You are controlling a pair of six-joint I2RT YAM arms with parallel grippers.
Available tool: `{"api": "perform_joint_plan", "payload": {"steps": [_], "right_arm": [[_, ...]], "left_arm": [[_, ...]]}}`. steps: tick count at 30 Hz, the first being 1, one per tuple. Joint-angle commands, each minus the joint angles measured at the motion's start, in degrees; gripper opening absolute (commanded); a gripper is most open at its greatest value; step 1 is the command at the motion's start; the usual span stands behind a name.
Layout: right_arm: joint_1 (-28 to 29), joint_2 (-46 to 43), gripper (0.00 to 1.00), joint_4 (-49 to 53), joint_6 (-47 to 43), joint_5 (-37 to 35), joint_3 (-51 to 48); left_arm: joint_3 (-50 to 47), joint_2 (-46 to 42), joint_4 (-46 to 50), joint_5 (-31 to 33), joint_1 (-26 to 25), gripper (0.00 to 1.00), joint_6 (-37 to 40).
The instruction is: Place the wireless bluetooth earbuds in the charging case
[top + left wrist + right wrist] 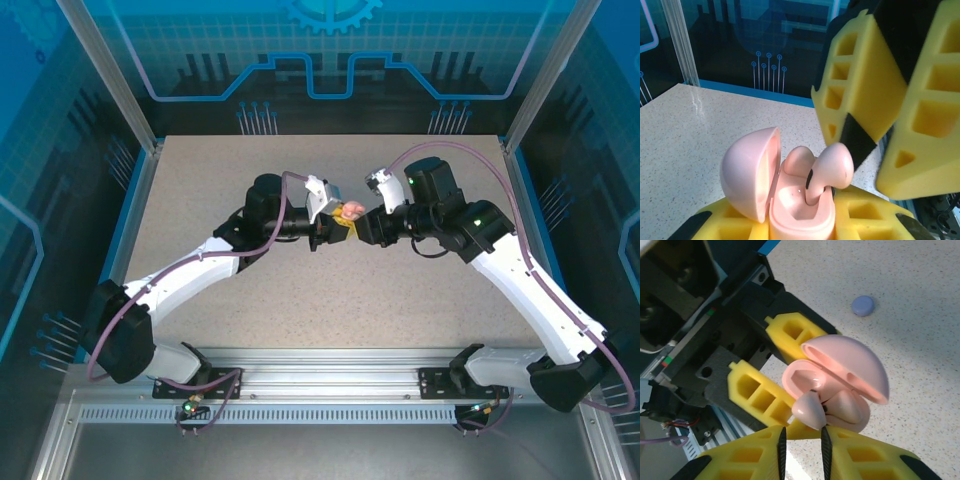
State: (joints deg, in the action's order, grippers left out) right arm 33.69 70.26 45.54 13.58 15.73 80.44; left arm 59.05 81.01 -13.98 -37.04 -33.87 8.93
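Left gripper (800, 227): jaws clamped on base of pale pink charging case (790, 210), lid hinged open
Right gripper (802, 450): narrow, empty, close to pale pink earbud (810, 410) at case mouth, stem pointing down into case
Second pink earbud (847, 407): seated in case, just beside other bud
Purple round item (862, 305): on table (920, 280), well apart from case

Pink case (850, 365), pink earbud (810, 410), yellow fingers (755, 390)
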Motion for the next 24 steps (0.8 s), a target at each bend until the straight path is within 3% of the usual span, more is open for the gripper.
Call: {"api": "perform_joint_plan", "payload": {"steps": [1, 7, 14, 24], "right_arm": [[0.02, -0.34, 0.27, -2.46, 0.9, 3.88, 0.94], [-0.03, -1.56, 0.29, -3.68, 1.09, 5.41, 0.98], [-1.79, -3.53, 0.31, -2.78, 3.45, 0.51, 0.49], [-4.04, -2.59, 0.38, -3.11, 4.36, 3.55, -0.58]], "left_arm": [[0.15, -0.86, 0.06, 0.11, 0.13, 0.17, 0.39], [0.24, -0.69, 0.13, 1.52, 0.19, 0.16, -0.08], [0.63, -0.5, -0.45, 0.96, 0.7, 0.15, -1.26], [0.58, -0.42, -1.55, -1.12, 0.64, 0.15, -1.99]]}}
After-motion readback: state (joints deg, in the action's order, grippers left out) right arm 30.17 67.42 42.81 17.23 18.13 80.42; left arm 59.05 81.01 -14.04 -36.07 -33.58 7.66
